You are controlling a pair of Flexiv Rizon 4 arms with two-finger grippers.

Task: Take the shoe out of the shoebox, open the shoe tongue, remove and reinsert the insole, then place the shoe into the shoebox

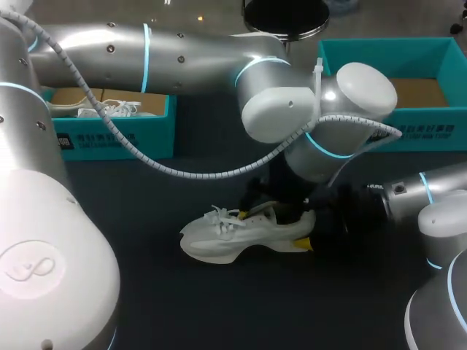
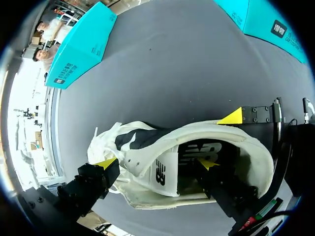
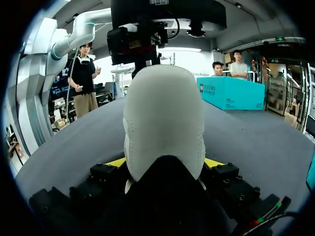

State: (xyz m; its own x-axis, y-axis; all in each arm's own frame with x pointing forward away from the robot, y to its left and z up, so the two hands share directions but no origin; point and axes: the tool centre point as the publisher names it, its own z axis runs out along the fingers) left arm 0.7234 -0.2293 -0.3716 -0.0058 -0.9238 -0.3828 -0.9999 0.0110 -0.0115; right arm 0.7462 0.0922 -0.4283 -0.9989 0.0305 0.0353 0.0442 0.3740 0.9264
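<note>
A white shoe (image 1: 233, 235) lies on the dark table (image 1: 146, 240), toe to the left. My right gripper (image 1: 312, 232) comes in low from the right and is shut on the shoe's heel (image 3: 163, 113), with a yellow tip on each side. My left gripper (image 1: 281, 208) hangs over the shoe's mouth, mostly hidden under its own wrist. In the left wrist view the left gripper (image 2: 156, 163) stands open. One of its fingers is inside the shoe's dark opening (image 2: 204, 150) and the other is outside by the laces (image 2: 106, 142). The white tongue (image 2: 165, 172) lies between them.
A teal shoebox (image 1: 117, 127) at the back left holds another white shoe (image 1: 102, 109). A second teal shoebox (image 1: 394, 84) stands open at the back right. My left arm spans the middle of the table above the shoe.
</note>
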